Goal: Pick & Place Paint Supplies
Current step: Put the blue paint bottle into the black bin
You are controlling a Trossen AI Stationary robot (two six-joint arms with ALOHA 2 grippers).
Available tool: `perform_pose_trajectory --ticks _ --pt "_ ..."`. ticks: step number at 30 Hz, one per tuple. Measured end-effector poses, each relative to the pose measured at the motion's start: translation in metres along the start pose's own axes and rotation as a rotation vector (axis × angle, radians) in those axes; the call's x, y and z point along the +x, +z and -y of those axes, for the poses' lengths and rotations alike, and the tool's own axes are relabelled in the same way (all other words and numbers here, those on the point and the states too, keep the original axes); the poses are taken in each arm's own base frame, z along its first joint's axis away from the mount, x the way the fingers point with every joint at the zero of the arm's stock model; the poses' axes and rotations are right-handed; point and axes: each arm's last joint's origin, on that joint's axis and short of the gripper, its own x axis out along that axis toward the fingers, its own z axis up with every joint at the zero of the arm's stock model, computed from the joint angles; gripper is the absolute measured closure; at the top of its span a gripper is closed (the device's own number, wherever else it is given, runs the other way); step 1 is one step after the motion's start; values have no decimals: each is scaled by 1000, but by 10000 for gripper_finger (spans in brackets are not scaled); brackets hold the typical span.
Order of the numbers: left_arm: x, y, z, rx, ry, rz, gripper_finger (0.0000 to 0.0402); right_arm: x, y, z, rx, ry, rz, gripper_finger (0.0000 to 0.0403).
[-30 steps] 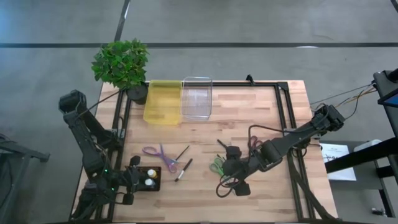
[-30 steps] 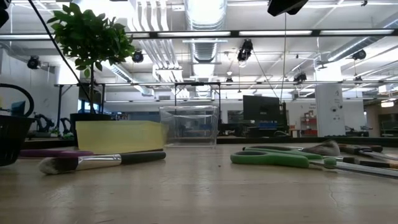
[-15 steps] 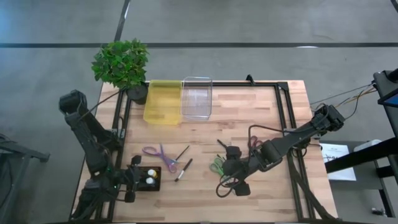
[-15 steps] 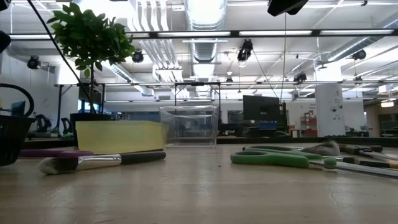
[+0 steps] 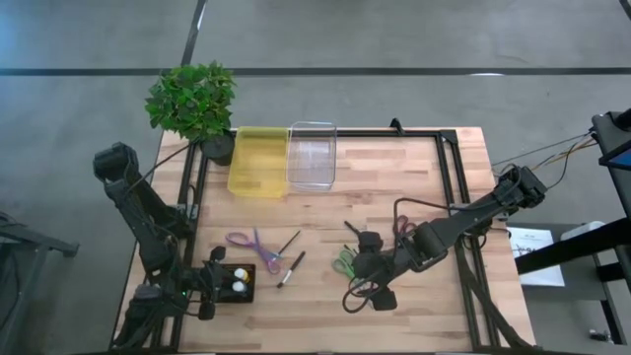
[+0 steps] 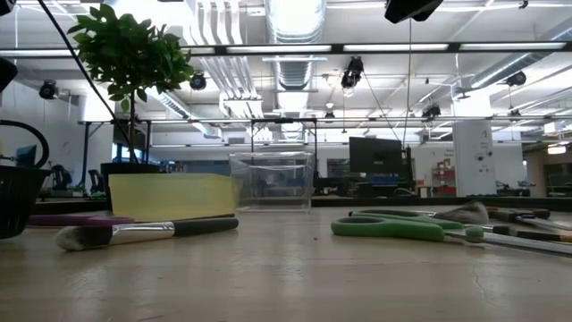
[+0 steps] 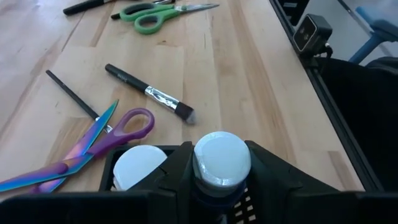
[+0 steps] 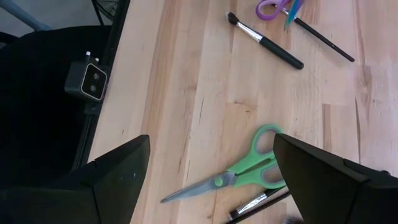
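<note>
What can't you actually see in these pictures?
Paint colours: left wrist view, white caps and the dark tray hide the bottles' bodies.
Tray: low view, cut off by the left edge.
Brush by the green scissors: right wrist view, cut off by the bottom edge.

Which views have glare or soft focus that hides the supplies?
Low view: ceiling lights blow out the top, and the near brush and green scissors look soft. Left wrist view: the white-capped bottle between the left gripper's fingers is blurred. High view: evenly lit.
</note>
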Motion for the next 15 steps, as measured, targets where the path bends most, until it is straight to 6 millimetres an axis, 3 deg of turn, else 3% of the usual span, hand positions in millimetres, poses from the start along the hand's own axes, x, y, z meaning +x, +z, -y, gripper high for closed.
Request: perform_pose_trajectory --ticks 8,15 --pt "0 -1 0 13 -18 -21 234 0 0 0 -3 0 -1 62" --pt "0 -1 1 56 -25 -29 255 0 0 0 -4 1 -1 62"
